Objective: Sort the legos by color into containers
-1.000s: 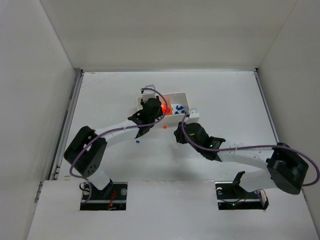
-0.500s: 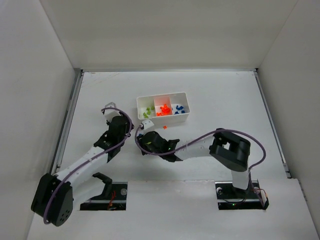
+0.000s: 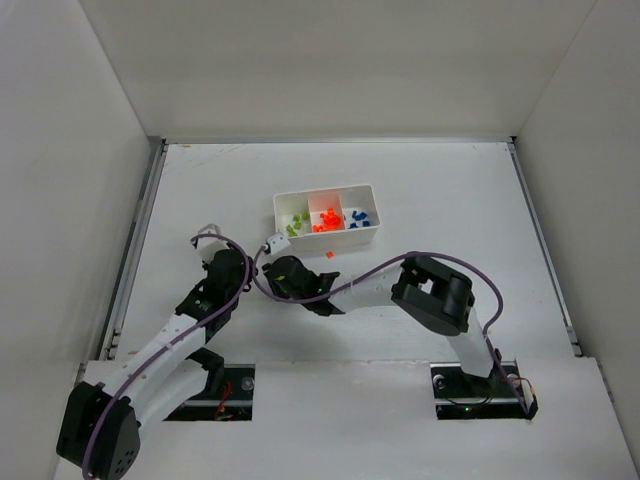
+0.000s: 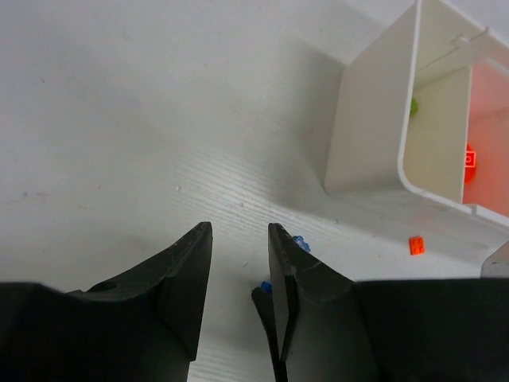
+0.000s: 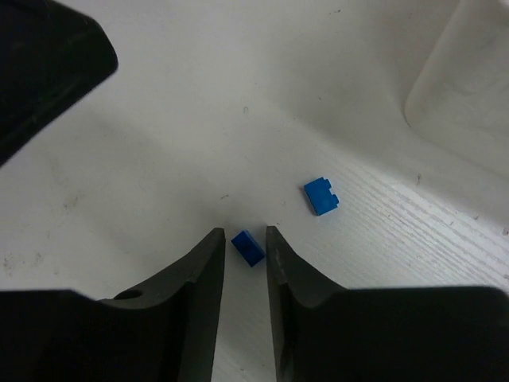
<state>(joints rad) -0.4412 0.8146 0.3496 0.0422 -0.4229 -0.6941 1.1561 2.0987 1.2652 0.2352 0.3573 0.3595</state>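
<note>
The white tray [image 3: 278,205] holds green legos [image 3: 293,228] in its left container, orange [image 3: 325,221] in the middle and blue [image 3: 358,216] on the right. A dark blue lego [image 5: 248,247] lies on the table between the fingertips of my right gripper [image 5: 244,232], whose jaws stand open and narrow around it. A second blue lego [image 5: 321,196] lies just beyond. My left gripper [image 4: 238,231] is open and empty, low over the table left of the tray [image 4: 366,135]. The two blue legos [image 4: 301,241] peek out behind its right finger.
One loose orange lego [image 3: 328,254] [image 4: 416,245] lies in front of the tray. The two grippers [image 3: 238,275] [image 3: 272,278] are close together, and the left gripper's finger [image 5: 48,64] shows dark at the right wrist view's top left. White walls enclose the table.
The left gripper has left the tray and drawn back to the lower left. The right gripper has swung left from the tray's right end to the blue legos, its jaws now narrower.
</note>
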